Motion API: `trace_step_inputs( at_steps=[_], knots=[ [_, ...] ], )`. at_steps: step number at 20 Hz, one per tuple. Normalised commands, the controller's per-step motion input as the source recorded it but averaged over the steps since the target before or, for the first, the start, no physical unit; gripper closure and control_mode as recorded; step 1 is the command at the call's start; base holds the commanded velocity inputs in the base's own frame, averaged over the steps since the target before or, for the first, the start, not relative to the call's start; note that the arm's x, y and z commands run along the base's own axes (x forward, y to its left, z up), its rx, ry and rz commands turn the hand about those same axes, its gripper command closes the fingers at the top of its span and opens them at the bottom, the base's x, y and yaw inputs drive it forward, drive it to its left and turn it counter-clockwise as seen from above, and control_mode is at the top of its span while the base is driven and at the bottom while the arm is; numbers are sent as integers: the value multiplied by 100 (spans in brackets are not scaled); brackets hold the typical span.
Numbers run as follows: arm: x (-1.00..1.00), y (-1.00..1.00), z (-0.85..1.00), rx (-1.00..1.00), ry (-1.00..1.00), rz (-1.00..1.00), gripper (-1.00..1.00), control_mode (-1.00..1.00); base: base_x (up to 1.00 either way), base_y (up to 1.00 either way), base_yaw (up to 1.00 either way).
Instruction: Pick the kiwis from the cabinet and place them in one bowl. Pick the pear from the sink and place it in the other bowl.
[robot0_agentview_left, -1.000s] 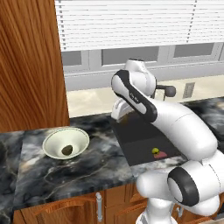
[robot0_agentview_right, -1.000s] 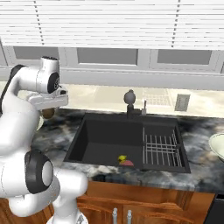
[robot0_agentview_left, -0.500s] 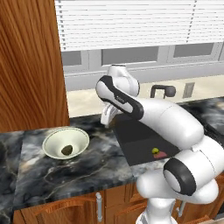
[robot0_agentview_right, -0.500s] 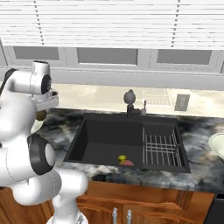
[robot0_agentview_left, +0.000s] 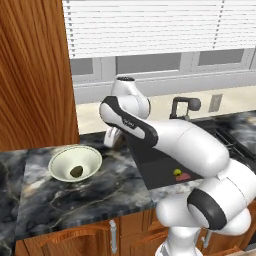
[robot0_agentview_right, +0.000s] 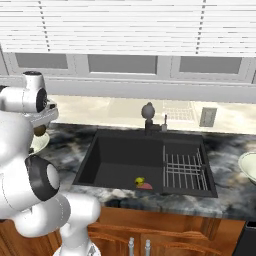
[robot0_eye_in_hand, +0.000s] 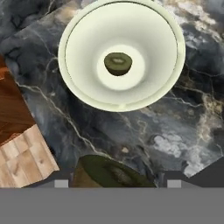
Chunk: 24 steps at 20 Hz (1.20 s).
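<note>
We see one kiwi (robot0_eye_in_hand: 118, 63) lying in the middle of an off-white bowl (robot0_eye_in_hand: 83, 83), which sits on the dark marbled counter (robot0_eye_in_hand: 175, 127) near its left end, close to the wood cabinet (robot0_agentview_left: 30, 75). In the hand view a second kiwi (robot0_eye_in_hand: 111, 174) sits between the gripper's two finger tips at the bottom of the picture, so the gripper (robot0_eye_in_hand: 113, 183) is pinching this second kiwi above the counter, just short of the bowl's rim. In the left base view the gripper (robot0_agentview_left: 113, 137) hangs near the back edge of the counter, between the bowl and the sink (robot0_agentview_left: 150, 165).

The pear (robot0_agentview_right: 140, 181) lies on the floor of the black sink, toward its front wall, touching a flat reddish-pink thing (robot0_agentview_right: 147, 186). A grey wire rack (robot0_agentview_right: 182, 171) fills the sink's right part, and a black faucet (robot0_agentview_right: 148, 116) stands at its back edge. The second bowl (robot0_agentview_right: 248, 167) sits on the counter near its right end, well apart from the sink. Window blinds (robot0_agentview_right: 125, 25) hang behind the counter.
</note>
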Motion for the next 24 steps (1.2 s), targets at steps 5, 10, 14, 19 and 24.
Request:
trace_step_inputs(
  at_steps=[5,10,14,19,24],
  knots=[
    [23,28,-9,3,-11,0,100,-100,0,0,0],
    [19,39,-4,3,0,4,100,-100,0,0,0],
    [18,47,-24,0,0,4,100,-100,0,0,0],
    [19,33,-23,0,-6,1,100,-100,0,0,0],
    [24,13,-20,0,-11,0,100,-100,0,0,0]
  ],
)
